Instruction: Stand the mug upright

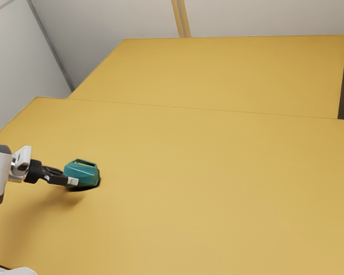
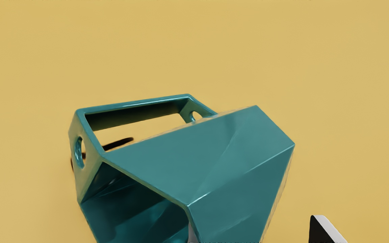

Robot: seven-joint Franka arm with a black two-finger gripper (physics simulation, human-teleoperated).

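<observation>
the fingers (image 1: 69, 178) stand wide open, gripping nothing, one tip mostly hidden by the mug (image 2: 194, 158).

Readable texts: 0
No label, brand, number or sign can be read in either of the 2 views.
</observation>
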